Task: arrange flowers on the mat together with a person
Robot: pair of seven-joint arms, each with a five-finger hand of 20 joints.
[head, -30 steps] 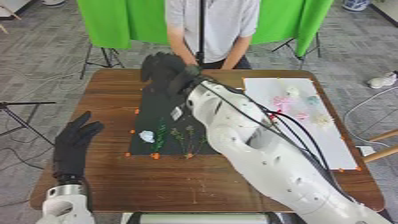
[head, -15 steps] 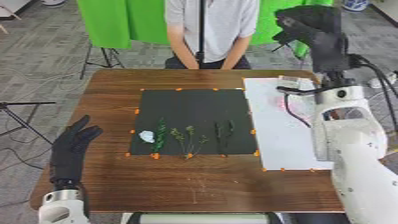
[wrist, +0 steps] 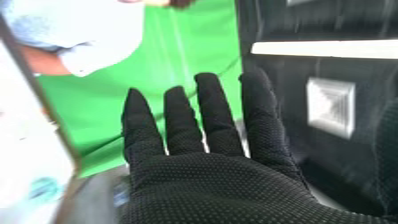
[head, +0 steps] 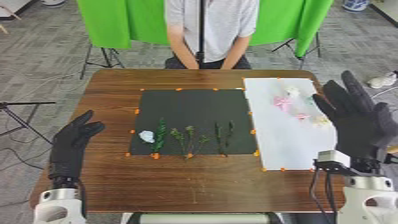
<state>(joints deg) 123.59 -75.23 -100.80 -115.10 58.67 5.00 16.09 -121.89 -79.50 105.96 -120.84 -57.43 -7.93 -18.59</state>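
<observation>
In the head view my right hand (head: 360, 117) is over the right edge of the white sheet (head: 286, 135), fingers straight, holding nothing. The right wrist view has the same hand (wrist: 213, 185) with its fingers extended. My left hand (head: 69, 150) is at the table's left side, open and apart from the dark mat (head: 191, 112). On the mat's lower part lie a white flower (head: 147, 136), a green leafy stem (head: 160, 135), thin branching sprigs (head: 189, 140) and dark green stems (head: 223, 137). The sheet holds a pink flower (head: 282, 102), a smaller pink one (head: 303, 116) and pale flowers (head: 292, 91).
Orange tape pieces (head: 155, 156) edge the mat and the sheet. Beyond the brown table (head: 133, 185) hangs a green curtain (head: 115, 25). A thin dark pole (head: 201, 40) rises behind the table's far edge.
My right hand has left the area above the mat, swung to the right past the sheet's far end, and come back nearer along the sheet's right side. The left hand stays put.
</observation>
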